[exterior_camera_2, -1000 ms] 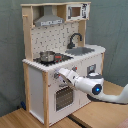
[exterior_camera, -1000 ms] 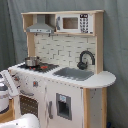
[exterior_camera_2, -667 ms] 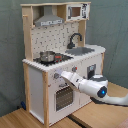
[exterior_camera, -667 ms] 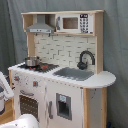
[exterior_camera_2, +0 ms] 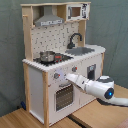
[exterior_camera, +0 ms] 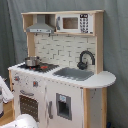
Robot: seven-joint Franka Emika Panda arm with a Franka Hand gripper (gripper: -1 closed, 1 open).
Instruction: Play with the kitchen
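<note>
A tall white and light-wood toy kitchen [exterior_camera: 60, 75] fills the middle of the frame in both exterior views, standing before a grey-green curtain [exterior_camera: 117, 45]. In the second exterior view the robot arm [exterior_camera_2: 97, 87] reaches in from the lower right of the frame, and its gripper [exterior_camera_2: 67, 77] is a little way off the white front panel just beside a knob [exterior_camera_2: 56, 76] and above the oven door [exterior_camera_2: 63, 97]; whether the jaws are spread or pressed together cannot be told. On the stove at centre left of that frame sits a small metal pot [exterior_camera_2: 46, 56], with the sink [exterior_camera_2: 82, 51] and black faucet [exterior_camera_2: 75, 39] to the right of it. A grey hood [exterior_camera_2: 48, 21] hangs at the top, beside a toy microwave [exterior_camera_2: 77, 11] in the upper right of the frame. A wooden table top [exterior_camera_2: 75, 119] runs along the bottom edge. In the first exterior view only a pale part of the arm [exterior_camera: 5, 92] shows at the lower left edge, near the kitchen's left side. No brand, label or lettering can be read on the kitchen in either view; the microwave's [exterior_camera: 72, 23] keypad shows only as a blur of marks.
</note>
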